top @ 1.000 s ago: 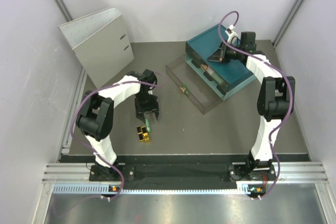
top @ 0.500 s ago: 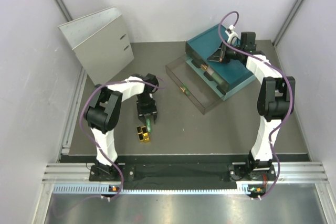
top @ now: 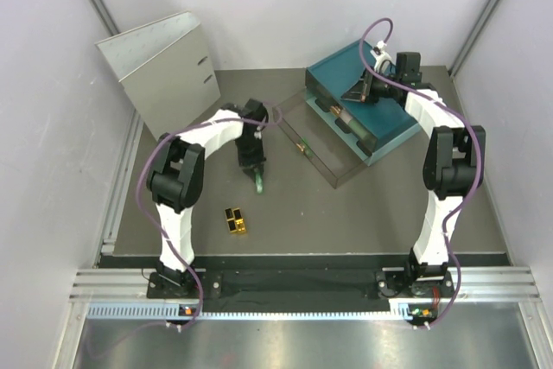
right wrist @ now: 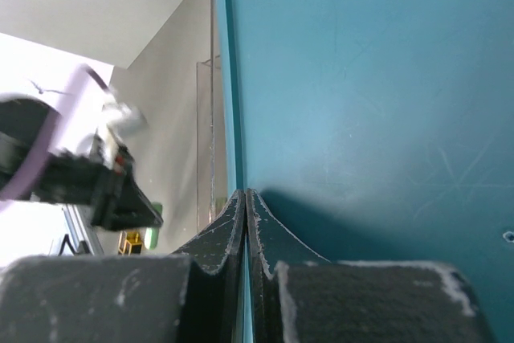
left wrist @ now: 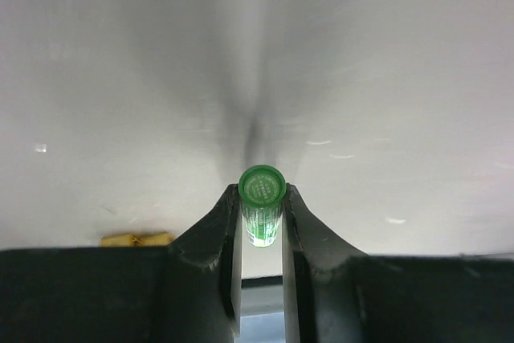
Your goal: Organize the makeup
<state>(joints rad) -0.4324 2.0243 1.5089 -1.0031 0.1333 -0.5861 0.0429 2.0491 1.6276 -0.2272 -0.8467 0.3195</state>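
My left gripper [top: 258, 177] is shut on a green tube [left wrist: 262, 200], which it holds end-on above the grey table, cap toward the camera. A gold-and-black block [top: 234, 220] lies on the table nearer the arm bases, and shows as a gold sliver [left wrist: 136, 239] in the left wrist view. A small tube [top: 302, 146] lies in the clear plastic drawer [top: 333, 168], with more makeup [top: 342, 118] at its far end. My right gripper [right wrist: 245, 195] is shut and empty, resting on top of the teal drawer box [right wrist: 361, 78].
A grey ring binder [top: 164, 75] stands at the back left. The teal drawer box [top: 393, 131] sits at the back right, with the clear drawer pulled out toward the middle. White walls close in three sides.
My left gripper has shut on the green tube that lay beside the gold-and-black block and carried it toward the back right. The right arm has not moved.
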